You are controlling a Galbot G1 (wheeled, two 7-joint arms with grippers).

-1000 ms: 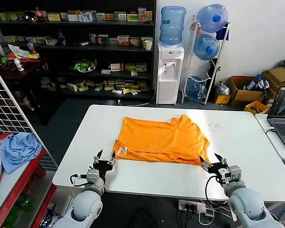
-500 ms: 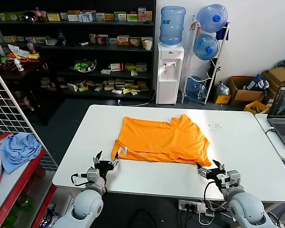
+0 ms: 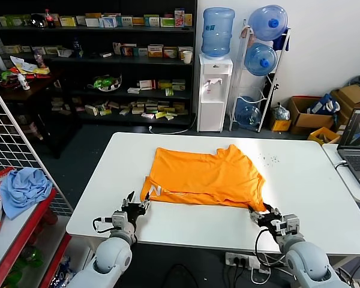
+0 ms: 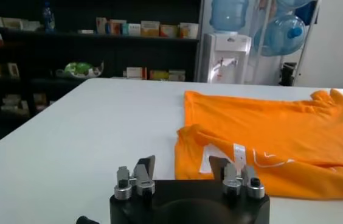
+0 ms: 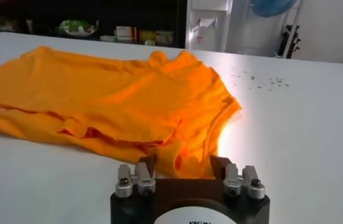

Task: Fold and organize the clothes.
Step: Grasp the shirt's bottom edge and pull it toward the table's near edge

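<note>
The clothes, one bright orange T-shirt [image 3: 207,174], lie folded over on the white table [image 3: 312,180], with white lettering [image 3: 155,191] at the near left corner. My left gripper [image 3: 137,207] sits low at that corner. In the left wrist view the left gripper [image 4: 182,167] is open and the T-shirt [image 4: 281,134] edge reaches into the gap by one finger. My right gripper [image 3: 261,215] is at the near right corner. In the right wrist view the right gripper [image 5: 183,163] is open, and a bunched corner of the T-shirt [image 5: 110,97] lies between its fingers.
A laptop [image 3: 357,144] stands on a second table at the right. A light blue cloth [image 3: 24,189] lies on a red shelf in front of a wire rack at the left. A water dispenser [image 3: 216,90] and shelves stand beyond the table.
Both grippers have dropped towards the table's near edge at the shirt's near corners, the right one also shifting left. The fingers of the right one have drawn closer together.
</note>
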